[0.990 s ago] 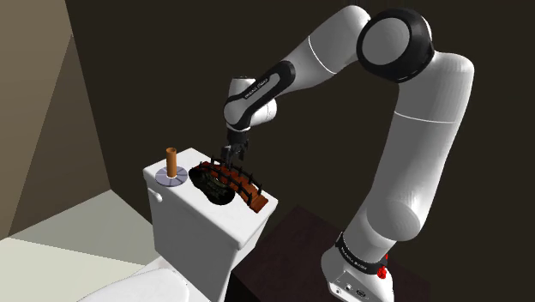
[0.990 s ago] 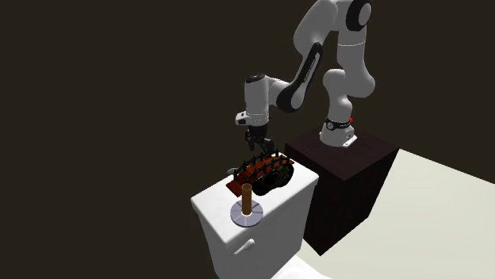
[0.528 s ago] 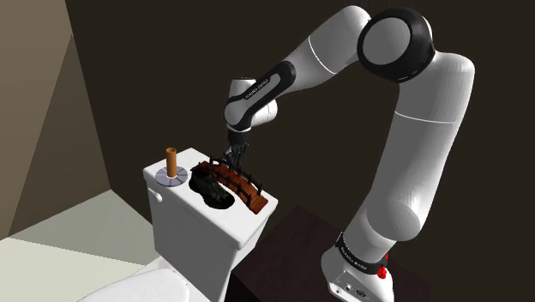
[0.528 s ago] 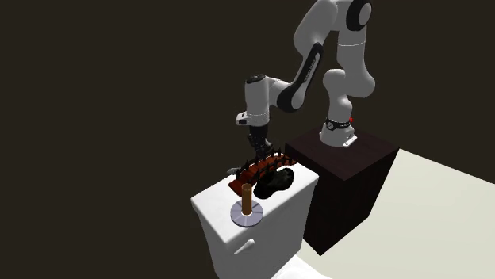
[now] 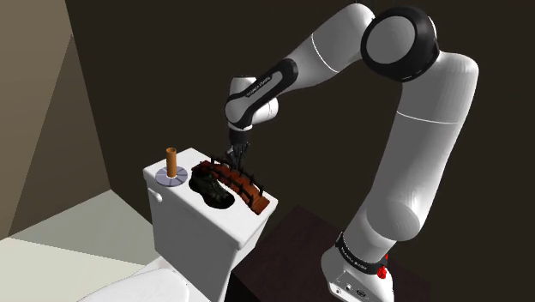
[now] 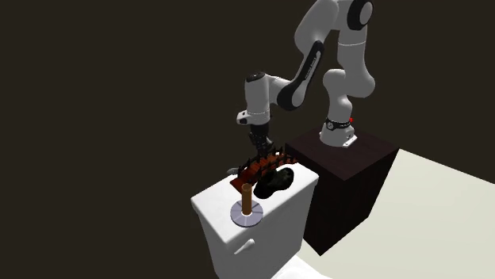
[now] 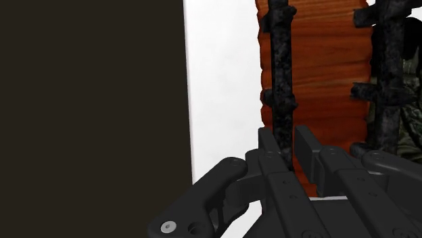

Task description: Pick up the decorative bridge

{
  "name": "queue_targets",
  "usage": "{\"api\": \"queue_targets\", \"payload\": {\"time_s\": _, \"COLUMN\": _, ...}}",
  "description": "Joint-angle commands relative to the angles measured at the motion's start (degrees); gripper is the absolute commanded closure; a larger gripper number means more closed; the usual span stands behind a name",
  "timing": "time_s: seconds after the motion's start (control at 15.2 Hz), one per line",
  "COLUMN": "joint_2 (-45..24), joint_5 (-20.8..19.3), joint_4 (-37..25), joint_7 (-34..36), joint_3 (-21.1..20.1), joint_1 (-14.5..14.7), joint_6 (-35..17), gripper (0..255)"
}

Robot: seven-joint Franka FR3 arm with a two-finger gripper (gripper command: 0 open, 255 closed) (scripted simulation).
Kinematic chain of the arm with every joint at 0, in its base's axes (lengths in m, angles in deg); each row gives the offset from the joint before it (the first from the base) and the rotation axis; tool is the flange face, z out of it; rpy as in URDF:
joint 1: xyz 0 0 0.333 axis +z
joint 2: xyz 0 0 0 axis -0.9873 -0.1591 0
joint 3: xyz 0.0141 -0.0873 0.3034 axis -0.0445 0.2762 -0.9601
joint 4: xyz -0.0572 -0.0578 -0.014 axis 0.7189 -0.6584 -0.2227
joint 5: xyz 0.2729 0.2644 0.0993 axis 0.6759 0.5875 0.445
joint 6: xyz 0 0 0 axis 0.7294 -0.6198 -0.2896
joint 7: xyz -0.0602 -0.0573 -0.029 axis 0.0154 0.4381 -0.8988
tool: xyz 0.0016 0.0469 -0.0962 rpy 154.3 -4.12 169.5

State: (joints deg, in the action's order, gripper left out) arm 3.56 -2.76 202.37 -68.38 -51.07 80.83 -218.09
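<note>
From where I stand, the white toilet tank (image 5: 199,225) sits left of centre in the shoulder view. At the left end of its lid a short brown cylinder (image 5: 171,160) stands upright on a grey disc (image 5: 174,178). Just right of that lies a dark shoe (image 5: 213,190). Close against the shoe's far side is the decorative bridge (image 5: 244,184), red-brown planks with black railings, over the lid's right half. The black gripper (image 5: 233,160) comes down onto it from above. In the wrist view its fingers (image 7: 308,143) are clamped on one black railing (image 7: 280,67). In the second exterior view the bridge still sits along the lid, its right end not raised. The dark stand (image 5: 287,244) sits at the shoulder view's lower right.
</note>
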Motion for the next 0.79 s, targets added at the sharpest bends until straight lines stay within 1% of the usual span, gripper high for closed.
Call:
{"api": "queue_targets", "payload": {"time_s": 0.0, "joint_2": 1.46, "joint_5": -0.08, "joint_4": -0.71, "joint_7": 0.2, "joint_3": 0.75, "joint_1": -0.68, "joint_6": 1.25, "gripper": 255}}
{"api": "queue_targets", "payload": {"time_s": 0.59, "joint_2": 6.3, "joint_5": -0.54, "joint_4": -2.36, "joint_7": 0.57, "joint_3": 0.5, "joint_1": -0.98, "joint_6": 7.74, "gripper": 255}}
{"api": "queue_targets", "payload": {"time_s": 0.73, "joint_2": 6.37, "joint_5": -0.55, "joint_4": -2.4, "joint_7": 0.58, "joint_3": 0.43, "joint_1": -1.05, "joint_6": 7.85, "gripper": 255}}
